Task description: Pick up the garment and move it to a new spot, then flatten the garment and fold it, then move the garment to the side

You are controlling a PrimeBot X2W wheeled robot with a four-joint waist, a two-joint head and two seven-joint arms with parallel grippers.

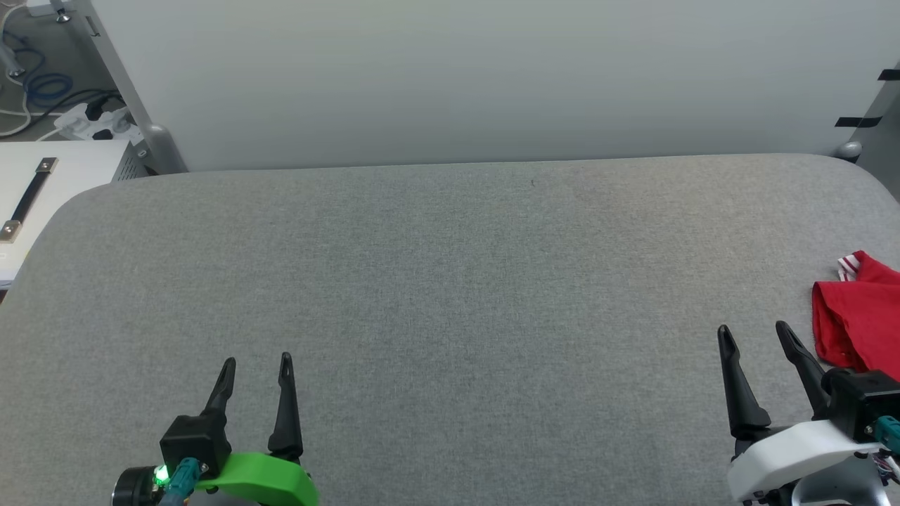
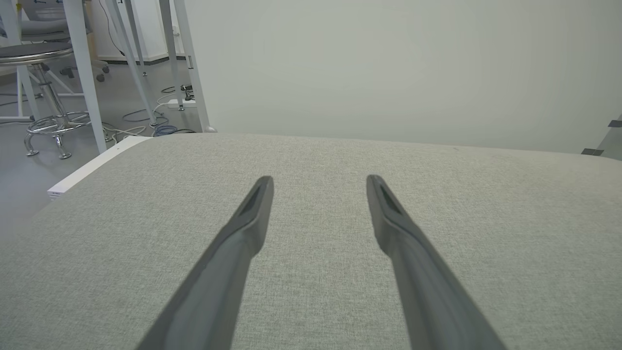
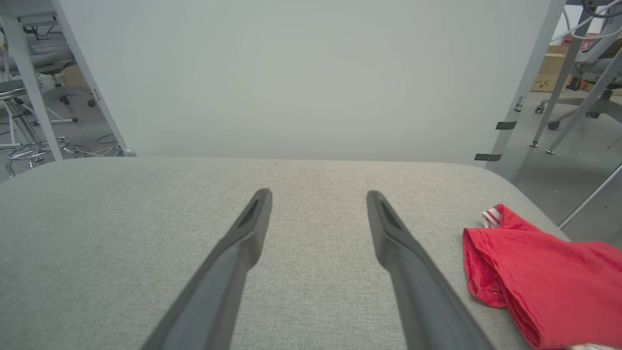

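Left hand: the left hand (image 1: 256, 360), two long dark fingers on a green mount, is spread wide and holds nothing; bare grey cloth shows between the fingers.
Right hand: the right hand (image 1: 754, 328), the same dark fingers on a white mount, is also spread wide and empty.
Garment: a bunched red fabric garment (image 1: 854, 316), with a scrap of red-and-white striped trim at its far tip, lies just beside the right hand on its outer side. It is well apart from the left hand.
Gap: seen from the right wrist, a strip of grey cloth separates the outer finger from the garment's folded edge.
Surface: a grey woven-cloth surface (image 1: 450, 281) with rounded corners stretches ahead of both hands. The garment rests on it near the edge outside the right hand.
Backdrop: a plain pale upright panel (image 1: 492, 77) stands beyond both sets of fingertips, along the far edge.
Left side: a white box with a dark strap handle (image 1: 28, 197) sits outward of the left hand, off the surface.
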